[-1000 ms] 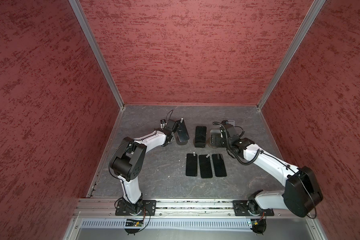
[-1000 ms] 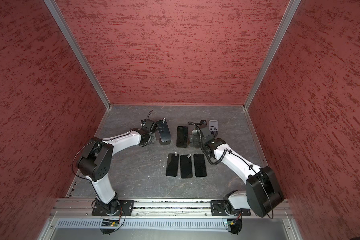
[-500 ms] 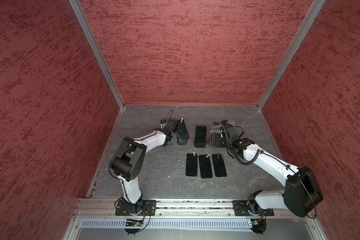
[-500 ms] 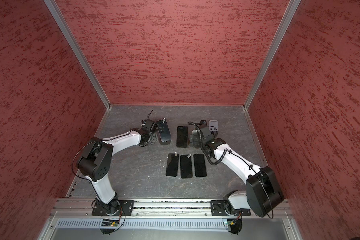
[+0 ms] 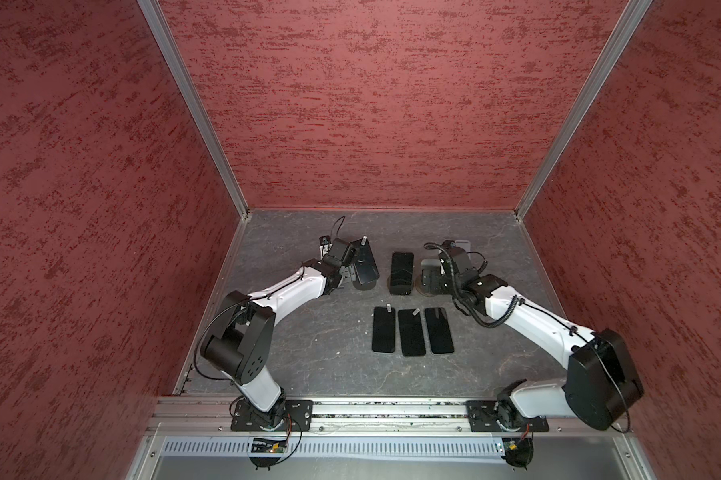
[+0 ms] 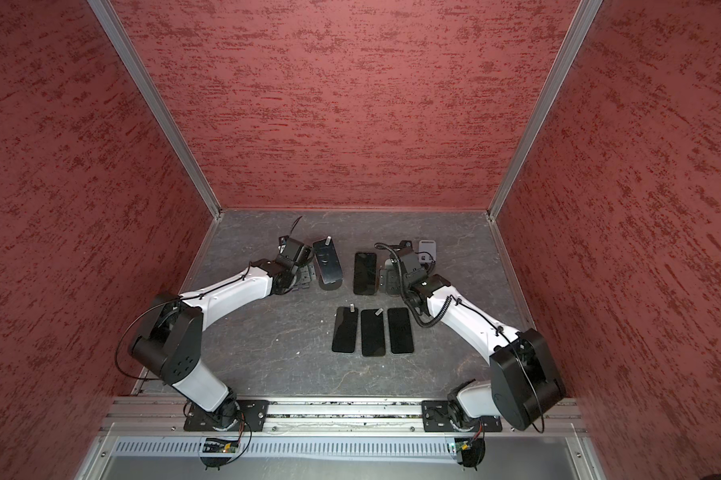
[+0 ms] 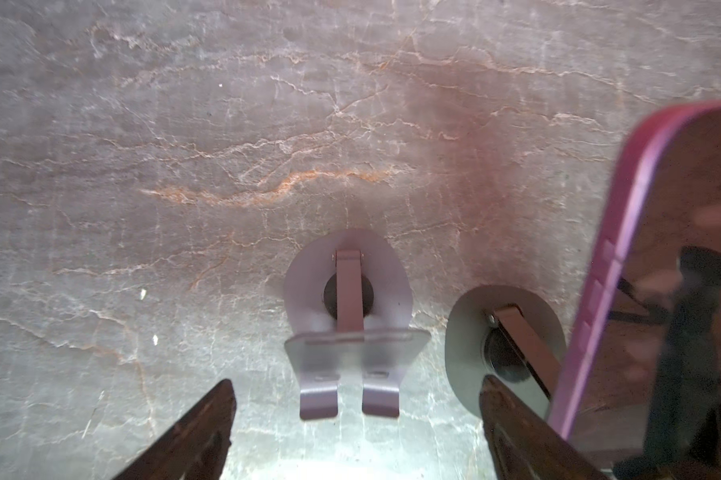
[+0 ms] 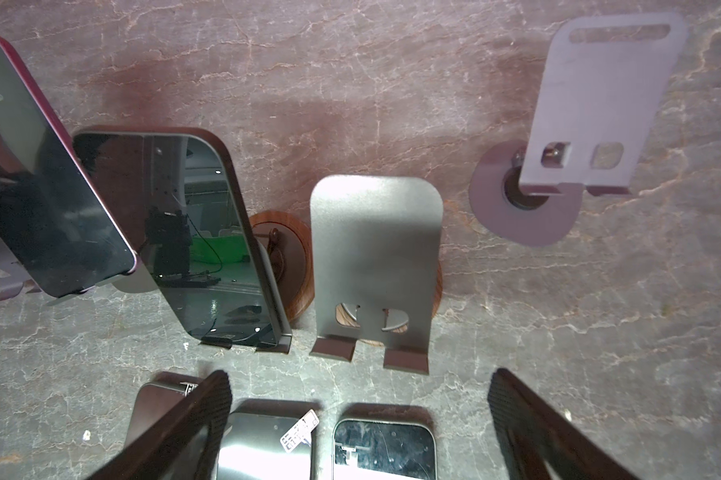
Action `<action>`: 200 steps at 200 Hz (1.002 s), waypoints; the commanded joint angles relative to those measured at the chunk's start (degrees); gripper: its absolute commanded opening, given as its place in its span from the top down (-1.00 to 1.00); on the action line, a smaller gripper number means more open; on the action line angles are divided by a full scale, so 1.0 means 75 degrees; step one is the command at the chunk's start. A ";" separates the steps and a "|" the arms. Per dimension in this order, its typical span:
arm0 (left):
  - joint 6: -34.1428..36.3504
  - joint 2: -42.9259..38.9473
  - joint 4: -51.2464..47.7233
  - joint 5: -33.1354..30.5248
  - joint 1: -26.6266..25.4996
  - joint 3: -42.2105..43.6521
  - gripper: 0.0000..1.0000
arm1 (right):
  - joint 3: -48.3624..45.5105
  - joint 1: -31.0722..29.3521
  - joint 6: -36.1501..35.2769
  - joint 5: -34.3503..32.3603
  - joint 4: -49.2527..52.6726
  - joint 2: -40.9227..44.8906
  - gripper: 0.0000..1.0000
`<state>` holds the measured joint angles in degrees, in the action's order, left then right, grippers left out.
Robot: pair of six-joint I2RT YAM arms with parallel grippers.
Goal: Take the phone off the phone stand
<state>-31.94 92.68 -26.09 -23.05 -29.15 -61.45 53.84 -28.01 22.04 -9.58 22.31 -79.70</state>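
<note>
The left arm [image 5: 292,291] reaches from its base at the bench's [image 5: 309,353] front edge towards the back, bent at the elbow, wrist low. The left gripper [image 7: 356,384] hangs over a small empty stand [image 7: 350,332] with its jaws apart and nothing between them. One finger [image 7: 529,436] is just beside the pink-edged phone [image 5: 365,264]. This phone leans tilted on its stand [image 7: 467,332], left of centre near the back edge. Next to the right, a dark phone [image 5: 401,268] rests on a second stand [image 8: 282,343].

Three more phones lie flat, side by side, at the bench's centre [image 5: 383,330] [image 5: 411,332] [image 5: 438,330]. That makes five phones: two propped and three flat.

The right arm [image 5: 533,324] stretches from the front right corner towards the back. The right gripper [image 8: 361,376] is spread wide and empty, facing an empty stand with a wooden base [image 8: 375,257]. A pale empty stand [image 8: 591,116] sits beyond it, nearer the back edge. There are five stands in all, three of them bare.
</note>
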 commanded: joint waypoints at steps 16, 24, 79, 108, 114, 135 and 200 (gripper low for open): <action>0.0220 -0.0847 0.0011 -0.0507 -0.0380 0.0412 -0.83 | 0.0317 0.0067 0.0037 0.0193 -0.0033 -0.0127 -0.97; 0.0234 -0.1014 -0.0005 -0.0568 -0.0447 0.0495 -0.83 | 0.0349 0.0067 0.0043 0.0226 -0.0033 -0.0160 -0.98; 0.0298 -0.1722 -0.0031 -0.0739 -0.0938 0.0976 -0.83 | 0.0418 0.0055 0.0232 0.0440 -0.0185 -0.0272 -0.98; 0.0288 -0.2153 0.0645 -0.0319 -0.1067 0.1689 -0.83 | 0.0392 -0.0015 0.0479 0.0349 -0.0298 -0.0248 -0.98; 0.0298 -0.2234 0.0784 -0.0229 -0.1099 0.1840 -0.83 | 0.0384 -0.0037 0.0510 0.0362 -0.0332 -0.0237 -0.98; 0.0436 -0.2597 0.1313 0.0097 -0.1210 0.2325 -0.83 | 0.0422 -0.0104 0.0585 0.0403 -0.0395 -0.0264 -0.97; 0.0639 -0.3655 0.2044 0.0583 -0.1364 0.3311 -0.83 | 0.1235 -0.0635 0.0602 0.0212 -0.0126 -0.1046 -0.97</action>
<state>-28.18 67.77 -13.82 -19.94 -39.18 -38.20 60.29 -31.44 25.34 -7.11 21.12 -86.06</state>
